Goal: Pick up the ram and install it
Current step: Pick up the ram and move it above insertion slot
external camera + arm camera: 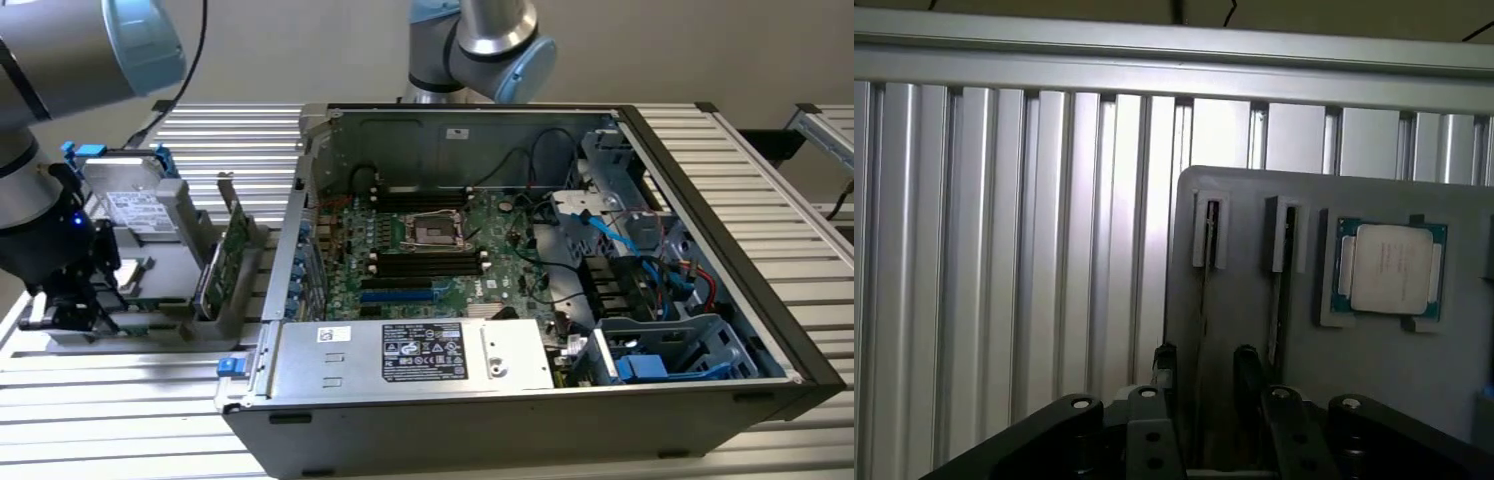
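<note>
The ram [1205,300] is set on edge in a slot of the grey holder [1374,370]. Above the holder, it is straddled, unclamped, by the half-open gripper [1204,362].

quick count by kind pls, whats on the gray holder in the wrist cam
On the gray holder:
processor chip: 1
upright slots: 2
Total: 3
</note>
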Robot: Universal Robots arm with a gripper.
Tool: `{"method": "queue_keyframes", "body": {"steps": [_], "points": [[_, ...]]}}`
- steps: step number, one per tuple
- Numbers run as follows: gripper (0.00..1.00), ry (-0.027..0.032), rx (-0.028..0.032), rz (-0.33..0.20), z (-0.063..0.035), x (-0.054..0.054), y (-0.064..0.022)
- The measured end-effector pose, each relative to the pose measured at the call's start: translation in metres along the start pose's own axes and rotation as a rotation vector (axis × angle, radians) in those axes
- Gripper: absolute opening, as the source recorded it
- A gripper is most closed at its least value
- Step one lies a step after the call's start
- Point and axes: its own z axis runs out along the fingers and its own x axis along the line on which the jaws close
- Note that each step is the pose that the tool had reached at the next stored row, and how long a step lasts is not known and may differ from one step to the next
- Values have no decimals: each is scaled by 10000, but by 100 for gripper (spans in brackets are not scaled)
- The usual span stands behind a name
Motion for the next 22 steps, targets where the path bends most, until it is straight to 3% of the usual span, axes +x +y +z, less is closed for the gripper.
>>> {"method": "queue_keyframes", "body": {"steps": [3, 7, 12, 22], "points": [[37, -79, 3, -4, 43, 54, -74], [37, -134, 5, -7, 100, 78, -127], [37, -145, 5, -6, 174, 76, -149], [37, -145, 4, -7, 203, 26, -152]]}}
